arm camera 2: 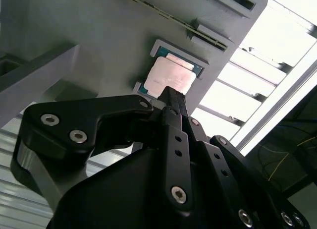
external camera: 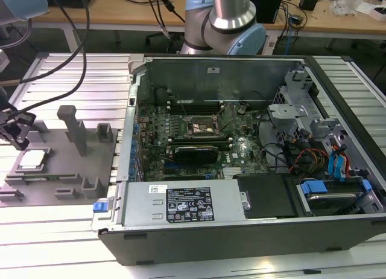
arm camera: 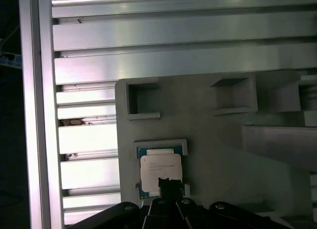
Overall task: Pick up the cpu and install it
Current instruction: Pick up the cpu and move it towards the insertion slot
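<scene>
Black hand hangs right over the cpu, which lies flat on the grey plate. It is shut, with nothing in it. The cpu looks light, stiff and easy to hurt; its thin edges seem best to hold.

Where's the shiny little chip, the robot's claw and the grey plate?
cpu [arm camera: 159,167], first wrist view, middle of its silver top.
gripper [arm camera 2: 169,94], second wrist view, its dark tip.
grey plate [external camera: 57,164], exterior view, bare middle part.
</scene>
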Controlling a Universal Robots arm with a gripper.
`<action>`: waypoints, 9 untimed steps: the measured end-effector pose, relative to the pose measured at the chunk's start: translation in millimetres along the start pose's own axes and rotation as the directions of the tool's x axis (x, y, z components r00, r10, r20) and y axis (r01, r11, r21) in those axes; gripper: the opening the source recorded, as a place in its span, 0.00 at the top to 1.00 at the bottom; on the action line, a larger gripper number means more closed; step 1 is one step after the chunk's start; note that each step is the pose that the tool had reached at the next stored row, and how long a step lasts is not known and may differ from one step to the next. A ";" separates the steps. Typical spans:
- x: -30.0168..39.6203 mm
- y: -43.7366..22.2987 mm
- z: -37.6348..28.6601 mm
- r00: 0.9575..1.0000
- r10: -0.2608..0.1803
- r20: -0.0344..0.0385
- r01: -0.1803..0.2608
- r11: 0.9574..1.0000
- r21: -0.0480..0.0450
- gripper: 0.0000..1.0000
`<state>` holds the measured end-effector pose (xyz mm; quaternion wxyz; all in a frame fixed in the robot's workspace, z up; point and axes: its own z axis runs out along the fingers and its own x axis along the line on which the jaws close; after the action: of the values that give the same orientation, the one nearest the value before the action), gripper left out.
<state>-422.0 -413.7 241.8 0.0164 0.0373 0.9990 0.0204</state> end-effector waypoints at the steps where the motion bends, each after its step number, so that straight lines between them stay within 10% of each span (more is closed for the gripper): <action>1: 0.1 -0.1 2.8 1.000 0.000 0.000 0.000 1.000 0.000 0.89; 9: 0.3 -0.5 11.5 1.000 0.000 0.000 0.000 1.000 0.002 0.89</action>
<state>-422.0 -413.7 230.3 0.0165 0.0373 0.9990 0.0194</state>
